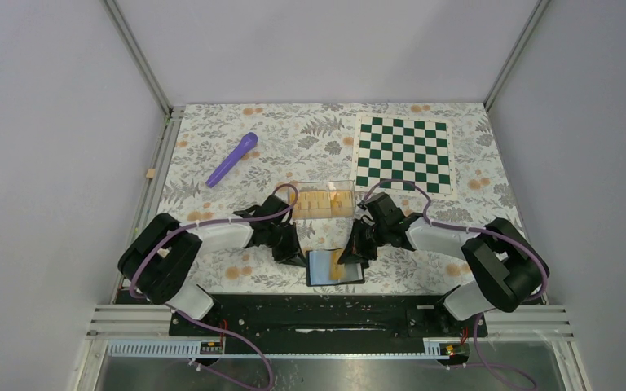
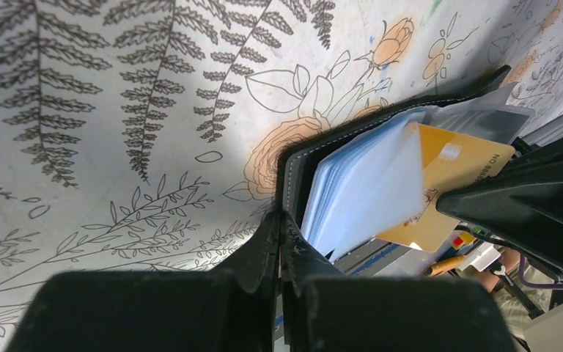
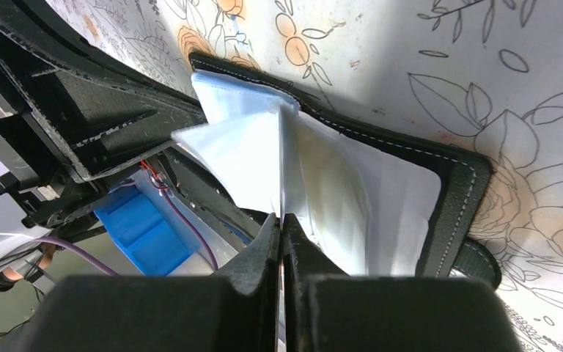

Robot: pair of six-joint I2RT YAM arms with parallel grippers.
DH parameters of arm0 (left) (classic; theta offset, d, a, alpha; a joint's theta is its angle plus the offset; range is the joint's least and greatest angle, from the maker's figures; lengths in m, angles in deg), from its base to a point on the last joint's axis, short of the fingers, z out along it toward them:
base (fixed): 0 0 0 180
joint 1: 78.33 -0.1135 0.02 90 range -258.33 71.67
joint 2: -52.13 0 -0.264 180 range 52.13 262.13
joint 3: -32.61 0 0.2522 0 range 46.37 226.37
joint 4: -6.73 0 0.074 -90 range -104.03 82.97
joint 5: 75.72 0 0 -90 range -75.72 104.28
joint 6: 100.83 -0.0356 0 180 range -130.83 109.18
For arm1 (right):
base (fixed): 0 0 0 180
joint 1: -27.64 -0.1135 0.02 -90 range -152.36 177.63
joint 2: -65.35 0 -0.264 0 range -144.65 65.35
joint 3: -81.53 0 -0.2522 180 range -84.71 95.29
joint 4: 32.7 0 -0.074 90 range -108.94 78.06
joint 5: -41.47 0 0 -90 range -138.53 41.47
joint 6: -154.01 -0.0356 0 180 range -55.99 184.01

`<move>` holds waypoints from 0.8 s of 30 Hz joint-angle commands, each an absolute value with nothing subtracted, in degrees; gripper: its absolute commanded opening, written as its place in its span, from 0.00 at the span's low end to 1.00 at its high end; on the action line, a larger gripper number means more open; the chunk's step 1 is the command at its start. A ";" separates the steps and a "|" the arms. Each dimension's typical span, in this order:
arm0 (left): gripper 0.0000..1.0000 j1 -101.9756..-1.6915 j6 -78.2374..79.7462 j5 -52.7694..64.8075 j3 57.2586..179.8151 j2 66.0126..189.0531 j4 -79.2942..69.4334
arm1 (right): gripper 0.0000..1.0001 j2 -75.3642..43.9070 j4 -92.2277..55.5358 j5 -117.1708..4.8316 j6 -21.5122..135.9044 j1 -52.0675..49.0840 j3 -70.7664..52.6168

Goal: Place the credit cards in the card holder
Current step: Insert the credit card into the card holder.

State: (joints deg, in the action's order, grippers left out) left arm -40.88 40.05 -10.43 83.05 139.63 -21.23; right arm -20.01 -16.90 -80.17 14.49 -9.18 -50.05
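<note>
- Purple pen-like stick (image 1: 232, 159) far left on the floral surface (image 1: 212, 130), well apart from everything in play.
- Left arm (image 1: 212, 235) reaching in toward the centre; left jaws fully closed, pinching the black outer edge of the card holder (image 2: 293, 169) and pinning it open.
- Clear box (image 1: 346, 189) just behind, between the two wrists, with more credit cards (image 1: 319, 201) lying inside.
- Card holder open on the surface between both arms, near the bases, grey-blue pockets (image 2: 366, 191) fanned upward; about equally near to either arm.
- Yellow credit card (image 2: 458, 172) partway behind a pocket leaf, outer edge sticking out on the right. Appears to run lengthwise front to back, across the line between the jaws.
- Right jaws closed tight on a thin edge. Reads in the left wrist view as the card's outer edge. Shows in the right wrist view only as an edge-on sliver between pale leaves (image 3: 227, 139).
- Likely next: a push leftward, deeper into the pocket, against the left clamp. Would probably need the card in line with the slot to avoid buckling a leaf.
- Green chequered mat (image 1: 402, 155) far right, not involved.
</note>
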 commanded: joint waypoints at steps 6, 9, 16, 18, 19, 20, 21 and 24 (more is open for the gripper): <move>0.00 -40.98 37.28 -8.30 85.27 142.35 -22.65 | 0.00 -24.01 -16.33 -85.58 18.27 -9.91 -44.79; 0.00 -40.98 37.17 -8.26 85.52 142.56 -22.81 | 0.00 -25.11 -14.83 -85.86 19.18 -9.98 -43.75; 0.00 -40.98 36.84 -8.14 86.31 143.08 -23.41 | 0.00 -26.96 -7.64 -85.21 21.78 -9.98 -40.74; 0.00 -40.99 36.66 -7.98 86.56 143.15 -23.67 | 0.00 -27.09 -4.96 -84.46 22.68 -9.93 -40.06; 0.00 -41.00 36.59 -7.87 86.68 143.19 -23.73 | 0.00 -27.03 -4.25 -84.52 22.73 -9.92 -40.03; 0.00 -40.99 36.55 -7.85 86.77 143.26 -23.85 | 0.00 -26.85 -4.02 -84.56 22.75 -9.91 -40.11; 0.00 -41.01 36.48 -7.87 86.84 143.30 -23.97 | 0.00 -26.71 -3.97 -84.83 22.76 -9.94 -40.26; 0.00 -40.98 36.30 -7.70 87.12 143.52 -24.24 | 0.00 -26.40 -3.92 -85.29 22.68 -9.95 -40.74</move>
State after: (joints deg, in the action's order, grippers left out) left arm -40.88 37.95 -10.71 86.09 141.93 -24.14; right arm -26.55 -7.41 -84.41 21.40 -9.23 -41.57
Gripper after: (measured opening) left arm 0.006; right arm 0.022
